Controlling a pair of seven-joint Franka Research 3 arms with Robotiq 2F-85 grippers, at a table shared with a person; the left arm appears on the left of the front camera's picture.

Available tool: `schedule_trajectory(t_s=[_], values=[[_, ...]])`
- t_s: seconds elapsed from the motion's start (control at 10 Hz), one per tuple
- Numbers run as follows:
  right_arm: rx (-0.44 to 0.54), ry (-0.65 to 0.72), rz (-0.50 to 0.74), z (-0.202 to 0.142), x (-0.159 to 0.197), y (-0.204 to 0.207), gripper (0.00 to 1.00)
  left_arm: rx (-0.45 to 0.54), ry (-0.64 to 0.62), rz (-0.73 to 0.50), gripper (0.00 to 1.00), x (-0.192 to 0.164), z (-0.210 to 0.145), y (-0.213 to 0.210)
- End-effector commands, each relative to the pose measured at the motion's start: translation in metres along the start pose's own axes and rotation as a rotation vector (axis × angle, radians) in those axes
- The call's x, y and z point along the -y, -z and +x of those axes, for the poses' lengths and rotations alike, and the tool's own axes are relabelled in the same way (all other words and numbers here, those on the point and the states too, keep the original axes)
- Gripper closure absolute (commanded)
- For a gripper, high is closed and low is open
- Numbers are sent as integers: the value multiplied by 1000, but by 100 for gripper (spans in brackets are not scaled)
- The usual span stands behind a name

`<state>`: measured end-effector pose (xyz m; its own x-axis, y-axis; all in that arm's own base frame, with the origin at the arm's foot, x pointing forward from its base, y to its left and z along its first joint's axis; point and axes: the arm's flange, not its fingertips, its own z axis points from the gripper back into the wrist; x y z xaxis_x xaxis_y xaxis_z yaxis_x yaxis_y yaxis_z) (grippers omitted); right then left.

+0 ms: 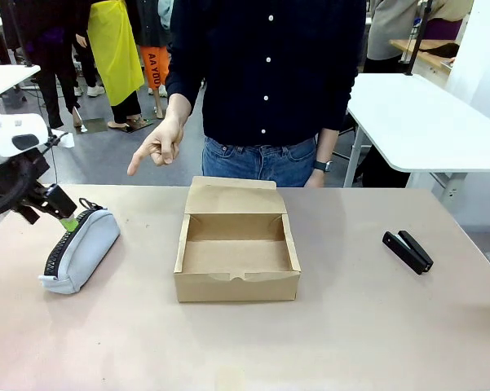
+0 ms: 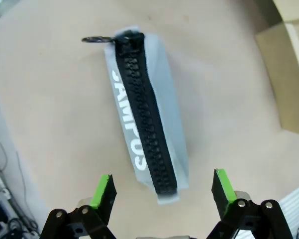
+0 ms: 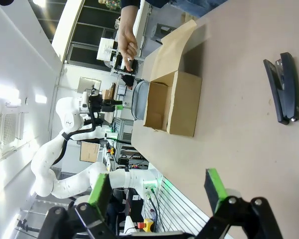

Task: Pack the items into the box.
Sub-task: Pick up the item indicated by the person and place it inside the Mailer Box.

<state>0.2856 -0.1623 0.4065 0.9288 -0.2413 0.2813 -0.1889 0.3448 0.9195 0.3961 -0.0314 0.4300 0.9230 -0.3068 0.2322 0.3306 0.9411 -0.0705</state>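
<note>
Lying zipped, grey-blue pouch (image 2: 165, 112) with black zipper (image 2: 145, 119).

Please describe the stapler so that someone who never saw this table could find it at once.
Start at the open brown cardboard box in the middle of the table. On the robot's right of it, a small stapler lies on bare tabletop. It is slim, hard and black, whereas the other loose item, the grey-blue zip pouch on the opposite side, is soft and larger.

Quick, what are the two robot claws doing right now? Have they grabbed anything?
Left gripper: open, holding nothing, poised at one end of the pouch.
Right gripper: open, holding nothing.
</note>
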Motion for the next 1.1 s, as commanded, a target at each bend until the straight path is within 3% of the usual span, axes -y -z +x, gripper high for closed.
schedule_trajectory(t_s=[0.0, 0.2, 0.3, 0.4, 0.7, 0.8, 1.0], values=[[-14, 9, -6, -2, -4, -3, 0, -3, -42, -26, 0, 3, 4, 20], [-14, 9, -6, -2, -4, -3, 0, 29, -104, 46, 0, 0, 8, 42], [-14, 9, -6, -2, -4, -3, 0, 40, -121, 21, 0, 1, 8, 33], [-14, 9, -6, -2, -4, -3, 0, 0, -62, 5, 0, -2, 6, 35], [-14, 9, -6, -2, -4, -3, 0, 11, -82, 10, 0, -2, 9, 39], [-14, 9, -6, -2, -4, -3, 0, 27, -77, 65, 0, 8, 7, 34], [-14, 9, -6, -2, -4, -3, 0, -36, -77, 81, 0, 12, 20, 47]])
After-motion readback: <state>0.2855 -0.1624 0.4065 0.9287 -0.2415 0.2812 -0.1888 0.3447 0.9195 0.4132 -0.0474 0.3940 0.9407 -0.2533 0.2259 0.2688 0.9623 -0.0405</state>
